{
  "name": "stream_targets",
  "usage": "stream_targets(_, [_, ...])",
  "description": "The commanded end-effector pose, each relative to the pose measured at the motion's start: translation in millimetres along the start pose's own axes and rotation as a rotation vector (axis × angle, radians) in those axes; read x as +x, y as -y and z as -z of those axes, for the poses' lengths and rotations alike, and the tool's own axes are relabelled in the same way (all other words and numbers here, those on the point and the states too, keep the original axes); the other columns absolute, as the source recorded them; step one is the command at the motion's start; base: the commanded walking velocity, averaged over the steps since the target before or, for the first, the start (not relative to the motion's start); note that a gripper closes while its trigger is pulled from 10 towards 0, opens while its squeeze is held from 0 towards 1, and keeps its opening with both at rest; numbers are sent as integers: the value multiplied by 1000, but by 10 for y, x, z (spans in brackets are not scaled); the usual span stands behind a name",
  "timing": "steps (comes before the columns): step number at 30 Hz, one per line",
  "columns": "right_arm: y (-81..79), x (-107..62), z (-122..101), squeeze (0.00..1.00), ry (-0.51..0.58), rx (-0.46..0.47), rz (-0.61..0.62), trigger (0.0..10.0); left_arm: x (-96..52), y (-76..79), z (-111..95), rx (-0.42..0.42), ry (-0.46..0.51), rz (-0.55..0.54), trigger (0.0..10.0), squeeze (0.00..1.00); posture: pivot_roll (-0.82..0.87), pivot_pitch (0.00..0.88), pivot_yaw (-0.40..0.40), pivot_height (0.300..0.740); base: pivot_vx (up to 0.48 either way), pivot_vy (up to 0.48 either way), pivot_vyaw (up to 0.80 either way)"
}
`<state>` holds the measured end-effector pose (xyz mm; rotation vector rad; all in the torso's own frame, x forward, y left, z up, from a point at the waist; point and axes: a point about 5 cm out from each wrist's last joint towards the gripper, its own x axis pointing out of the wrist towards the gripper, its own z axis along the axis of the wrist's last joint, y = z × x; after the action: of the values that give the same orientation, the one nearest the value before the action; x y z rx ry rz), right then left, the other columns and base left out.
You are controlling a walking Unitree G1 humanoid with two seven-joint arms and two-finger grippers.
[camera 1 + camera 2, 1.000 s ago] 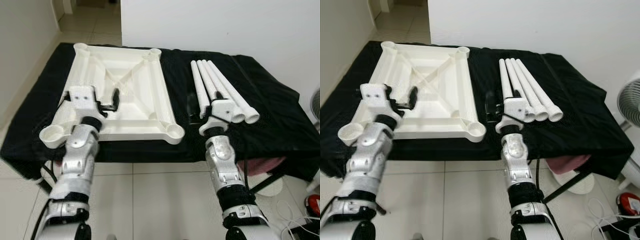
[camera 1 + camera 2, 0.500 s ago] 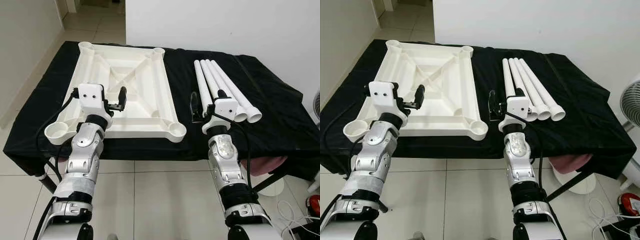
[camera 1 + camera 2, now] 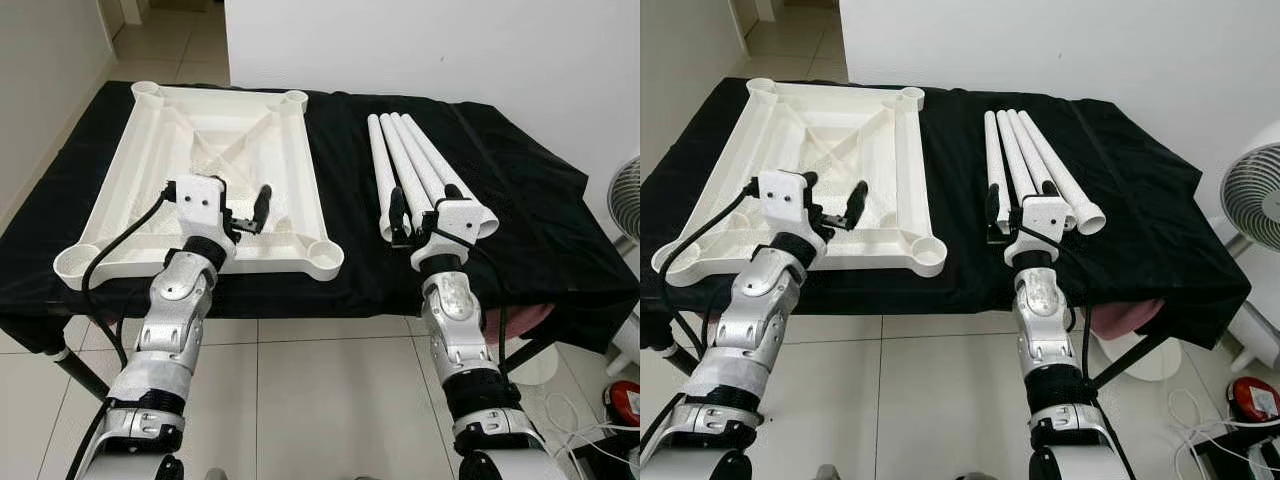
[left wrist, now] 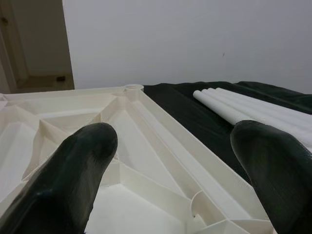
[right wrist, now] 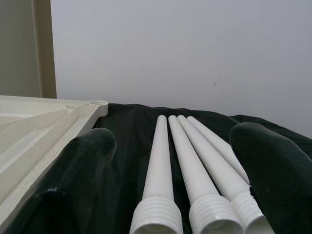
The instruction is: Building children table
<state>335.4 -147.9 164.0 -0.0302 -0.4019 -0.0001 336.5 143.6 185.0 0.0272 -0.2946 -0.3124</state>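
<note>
A white plastic tabletop point(image 3: 180, 150) lies upside down on the black-draped table, with round sockets at its corners. Several white legs point(image 3: 410, 160) lie side by side to its right, threaded ends point(image 5: 192, 214) toward me. My left gripper point(image 3: 245, 212) hovers open over the tabletop's near rim, close to the near right socket point(image 3: 325, 255); the left wrist view looks along the ribbed underside point(image 4: 146, 146). My right gripper point(image 3: 1025, 215) is open at the legs' near ends, and its fingers point(image 5: 92, 156) flank the threaded ends without touching them.
Black cloth point(image 3: 520, 190) covers the table, which stands against a white wall. A fan point(image 3: 1250, 200) stands at the right, with a red object point(image 3: 1252, 398) and cables on the tiled floor. Something pink point(image 3: 520, 325) hangs under the table's near right edge.
The head view has shifted. My left gripper has moved right along the tabletop's near rim toward the near right socket. My right gripper has closed in on the legs' threaded ends.
</note>
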Motion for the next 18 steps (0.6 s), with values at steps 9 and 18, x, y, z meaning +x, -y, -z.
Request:
stream_targets(9, [69,11,-41,0,25,3,13,10000,6,18,2,-12,4,23,10000,0,-30,0,-38,740,0,0,0])
stream_targets(18, [78,22,-45,0,25,-3,8,10000,11,27,-6,-20,11,34,10000,0,-31,0,-41,740,0,0,0])
